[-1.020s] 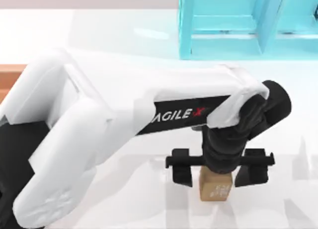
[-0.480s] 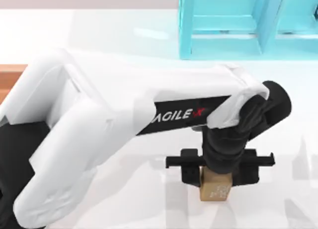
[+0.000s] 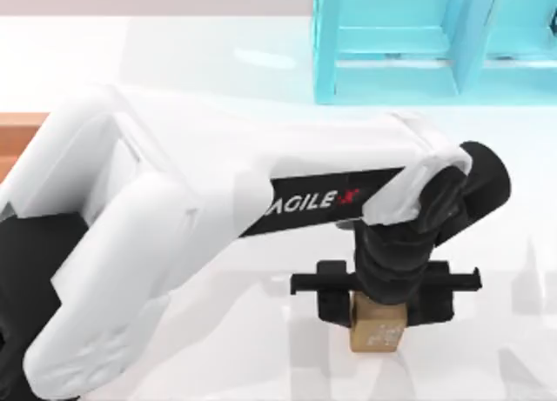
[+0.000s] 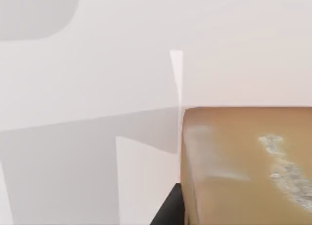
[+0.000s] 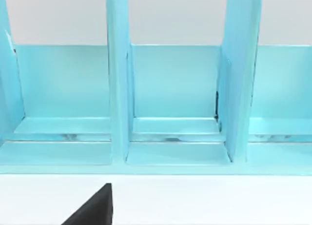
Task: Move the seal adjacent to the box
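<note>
**Q:** Where is your left gripper, and how do its jaws stand?

**A:** In the top view your left gripper (image 3: 384,300) hangs toward five o'clock of the frame, at the end of the white AgileX arm (image 3: 174,236) that runs in from eight o'clock. Its two black fingers (image 3: 332,298) stand one on each side of the seal (image 3: 378,331) — closed in against the block's two opposite flanks, with no gap visible between pad and block. You have it clamped.

**Q:** And the seal itself?

**A:** A tan-brown block, directly beneath the wrist, its lower part showing below the fingers at about five o'clock. In the left wrist view the seal (image 4: 246,164) appears with whitish carved marks on its lit face, and a black finger (image 4: 168,211) lies just beside its edge. Whether the block rests on the white table (image 3: 218,79) or is lifted clear of it, you cannot tell.

**Q:** Where is the box?

**A:** An orange-brown edge of the box (image 3: 19,131) shows at nine o'clock, mostly behind the arm — well apart from the seal.

**Q:** Anything else?

**A:** The turquoise shelf (image 3: 435,40) stands at one o'clock. The right wrist view faces the turquoise shelf (image 5: 175,103) head-on across bare table, with a dark part of the right gripper at its edge; how those jaws stand you cannot tell.
</note>
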`<control>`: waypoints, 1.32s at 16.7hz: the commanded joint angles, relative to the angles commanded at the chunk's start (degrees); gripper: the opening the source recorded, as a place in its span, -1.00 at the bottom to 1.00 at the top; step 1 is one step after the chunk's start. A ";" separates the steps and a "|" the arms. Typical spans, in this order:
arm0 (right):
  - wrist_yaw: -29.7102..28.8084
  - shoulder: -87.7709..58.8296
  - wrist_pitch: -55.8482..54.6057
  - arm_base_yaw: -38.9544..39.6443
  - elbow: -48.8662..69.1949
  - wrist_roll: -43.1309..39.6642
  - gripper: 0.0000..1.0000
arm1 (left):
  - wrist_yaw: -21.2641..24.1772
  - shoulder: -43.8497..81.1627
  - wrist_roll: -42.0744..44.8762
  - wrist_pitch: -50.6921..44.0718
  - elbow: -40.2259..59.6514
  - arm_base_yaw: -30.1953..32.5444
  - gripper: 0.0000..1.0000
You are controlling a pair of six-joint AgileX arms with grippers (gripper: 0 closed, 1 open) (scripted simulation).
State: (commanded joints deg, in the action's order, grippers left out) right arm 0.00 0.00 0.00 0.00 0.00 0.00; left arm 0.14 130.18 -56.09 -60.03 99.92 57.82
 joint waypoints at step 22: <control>0.00 0.00 0.00 0.00 0.00 0.00 1.00 | -0.26 -10.91 16.85 -14.20 3.45 -17.33 -1.00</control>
State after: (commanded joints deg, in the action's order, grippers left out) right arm 0.00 0.00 0.00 0.00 0.00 0.00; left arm -0.12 119.26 -39.23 -74.23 103.38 40.49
